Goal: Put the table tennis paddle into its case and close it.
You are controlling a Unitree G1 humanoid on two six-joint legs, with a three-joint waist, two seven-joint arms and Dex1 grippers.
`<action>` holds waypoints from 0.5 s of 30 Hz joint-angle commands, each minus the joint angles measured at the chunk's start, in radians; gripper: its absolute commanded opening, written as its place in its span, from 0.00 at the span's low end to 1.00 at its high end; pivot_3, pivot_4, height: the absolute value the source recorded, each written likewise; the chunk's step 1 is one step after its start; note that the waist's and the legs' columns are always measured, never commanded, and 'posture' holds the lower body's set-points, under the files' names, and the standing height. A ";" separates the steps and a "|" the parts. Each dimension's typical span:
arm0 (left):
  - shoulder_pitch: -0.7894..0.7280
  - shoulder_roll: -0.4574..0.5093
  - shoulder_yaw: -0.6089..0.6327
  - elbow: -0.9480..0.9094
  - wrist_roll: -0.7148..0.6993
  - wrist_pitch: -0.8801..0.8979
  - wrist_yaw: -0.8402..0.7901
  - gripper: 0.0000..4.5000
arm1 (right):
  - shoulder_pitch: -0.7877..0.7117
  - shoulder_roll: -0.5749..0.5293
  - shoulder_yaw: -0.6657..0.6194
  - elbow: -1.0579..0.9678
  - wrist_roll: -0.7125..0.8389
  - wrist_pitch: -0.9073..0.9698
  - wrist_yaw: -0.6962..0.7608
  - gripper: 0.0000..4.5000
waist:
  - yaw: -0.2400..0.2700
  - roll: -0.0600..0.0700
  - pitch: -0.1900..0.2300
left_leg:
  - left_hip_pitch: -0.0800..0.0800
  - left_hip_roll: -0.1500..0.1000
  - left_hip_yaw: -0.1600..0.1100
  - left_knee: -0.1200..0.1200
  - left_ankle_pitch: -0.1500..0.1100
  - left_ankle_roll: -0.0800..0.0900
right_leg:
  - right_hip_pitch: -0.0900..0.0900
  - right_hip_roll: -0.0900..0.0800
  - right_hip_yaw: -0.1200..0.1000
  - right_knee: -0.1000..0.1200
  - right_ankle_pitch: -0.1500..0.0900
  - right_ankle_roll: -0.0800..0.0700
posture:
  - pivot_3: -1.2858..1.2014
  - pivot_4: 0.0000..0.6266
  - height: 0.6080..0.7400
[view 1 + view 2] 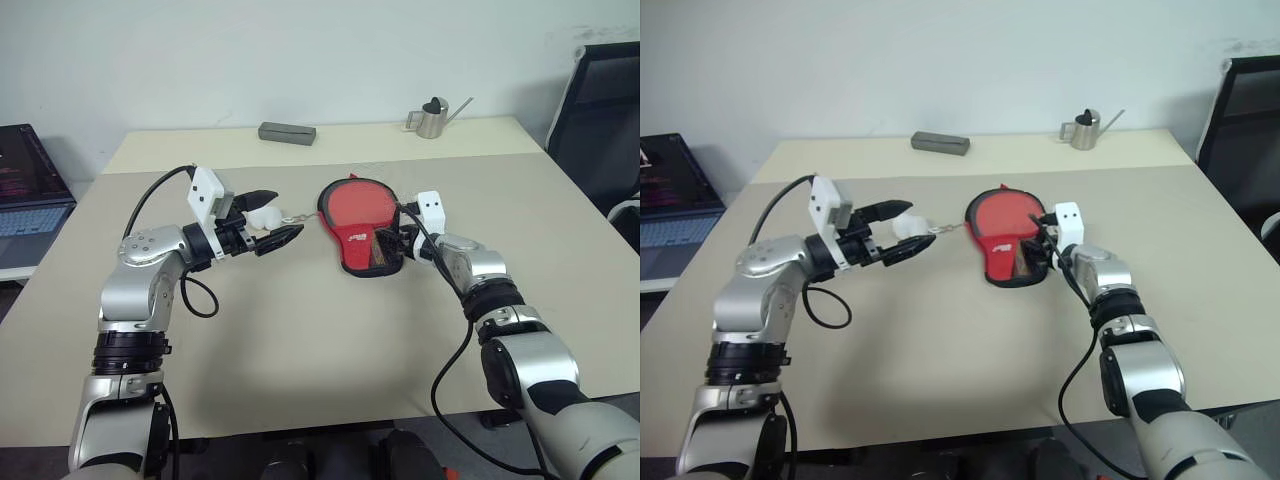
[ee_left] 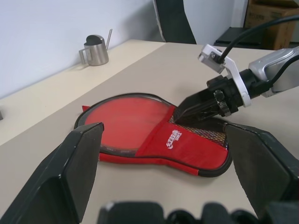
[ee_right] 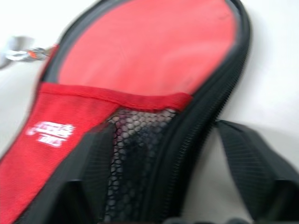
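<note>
Right gripper (image 1: 398, 243) is down at the near, handle end of the case (image 1: 352, 245), coming in from the case's right side. Fingers (image 3: 96, 170) are parted and straddle the case's black zipper edge: one lies over the mesh panel, the other sits on the table just outside the rim. Contact with the mesh looks likely, but I can't tell if it is actually pinching anything.

Case lies flat mid-table, round end away from the robot, narrow end toward it. Front cover lies flat over the upper part; the red strip with the white logo crosses the lower half, black mesh showing next to it.

Table tennis paddle (image 1: 356, 208) is inside the case, red rubber face up in the round section, ringed by the black trim. Handle runs under the logo flap and mesh; it shows as a brownish patch through the mesh near the right gripper.

Left gripper (image 1: 268, 219) hovers above the table (image 1: 300, 340), well to the left of the case, pointing across at it. Fingers wide apart, nothing between them. White pom-pom (image 1: 262, 217) shows right at the fingertips in the head views; a short chain runs from it to the case's far-left edge. Can't tell if the fingers touch it.

Far edge of table: dark grey rectangular block (image 1: 287, 132) left of centre, small steel watering can (image 1: 433, 119) to the right. Laptop (image 1: 28, 190) off the table's left side, black chair (image 1: 600, 110) far right.
</note>
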 commanded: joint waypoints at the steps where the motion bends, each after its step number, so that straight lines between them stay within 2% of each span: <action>1: -0.002 0.025 0.019 -0.038 -0.022 -0.014 0.007 1.00 | -0.017 -0.005 -0.006 0.046 -0.022 0.036 -0.037 0.44 | -0.001 0.000 0.000 | 0.000 0.000 0.000 0.000 0.000 0.000 | 0.000 0.000 0.000 0.000 0.000 0.000 | 0.52 0.24 1.00; 7: 0.011 0.035 0.024 -0.042 -0.026 -0.015 0.008 1.00 | -0.019 -0.002 -0.013 0.057 -0.016 0.056 -0.044 0.03 | 0.000 0.000 0.000 | 0.003 0.000 -0.001 0.000 -0.001 0.002 | 0.004 0.000 0.000 0.000 0.000 0.000 | 0.52 0.24 1.00; 8: 0.012 0.035 0.023 -0.043 -0.026 -0.015 0.009 1.00 | -0.017 -0.001 -0.015 0.055 -0.014 0.060 -0.047 0.01 | 0.000 0.000 0.000 | 0.003 0.000 -0.001 0.000 -0.001 0.002 | 0.004 0.000 0.000 0.000 0.000 0.000 | 0.52 0.24 1.00; 15: 0.045 0.058 0.034 -0.056 -0.050 0.004 -0.013 1.00 | -0.016 0.018 -0.036 0.017 0.004 0.102 -0.066 0.01 | 0.000 0.000 -0.001 | 0.003 0.000 0.000 0.000 -0.001 0.002 | 0.004 0.000 0.000 0.000 0.000 0.000 | 0.52 0.24 1.00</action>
